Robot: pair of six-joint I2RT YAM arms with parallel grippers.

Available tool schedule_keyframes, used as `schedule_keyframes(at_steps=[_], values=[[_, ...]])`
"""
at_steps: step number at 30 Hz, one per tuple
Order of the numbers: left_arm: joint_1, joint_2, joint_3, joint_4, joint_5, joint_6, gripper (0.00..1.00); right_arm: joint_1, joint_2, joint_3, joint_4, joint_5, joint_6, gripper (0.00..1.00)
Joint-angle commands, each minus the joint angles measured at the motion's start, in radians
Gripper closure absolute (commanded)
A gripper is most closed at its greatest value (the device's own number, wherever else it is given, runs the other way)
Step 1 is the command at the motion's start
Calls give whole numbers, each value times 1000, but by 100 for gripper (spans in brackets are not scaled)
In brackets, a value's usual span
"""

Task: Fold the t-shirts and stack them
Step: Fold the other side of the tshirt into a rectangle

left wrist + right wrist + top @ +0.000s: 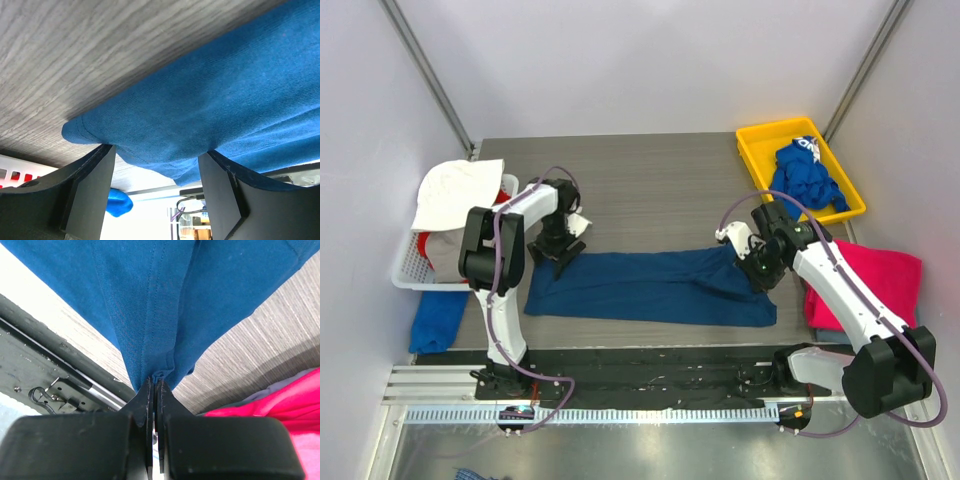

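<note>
The navy t-shirt [650, 285] lies stretched in a long strip across the middle of the table, with no print showing. My left gripper [563, 248] is at its far left corner. In the left wrist view the jaws stand wide apart [157, 175], and the shirt's edge [215, 100] lies between them. My right gripper [752, 262] is shut on a bunched seam at the shirt's right end [165, 300], its jaws pinched together [155, 385]. The magenta-pink t-shirt [880, 285] lies at the table's right edge. The royal-blue t-shirt [808, 175] is bunched up in a yellow tray [760, 130].
A white basket [405, 270] stands at the left edge, holding a white cloth [455, 190] and some red and grey fabric. A blue cloth [438, 318] hangs off the table's left front corner. A black strip [650, 365] runs along the near edge.
</note>
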Motion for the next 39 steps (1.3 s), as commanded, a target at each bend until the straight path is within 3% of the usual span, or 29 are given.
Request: schedule_keyframes(at_steps=[1, 16, 37, 39], values=[[-8, 7, 41, -11, -16, -15, 28, 11, -25, 20, -47, 2, -14, 99], [-16, 4, 31, -11, -11, -21, 27, 68, -19, 17, -94, -38, 11, 99], [-20, -16, 21, -20, -10, -12, 26, 80, 13, -64, -74, 18, -14, 99], [-20, -16, 19, -20, -11, -14, 26, 79, 21, -64, -74, 22, -14, 92]])
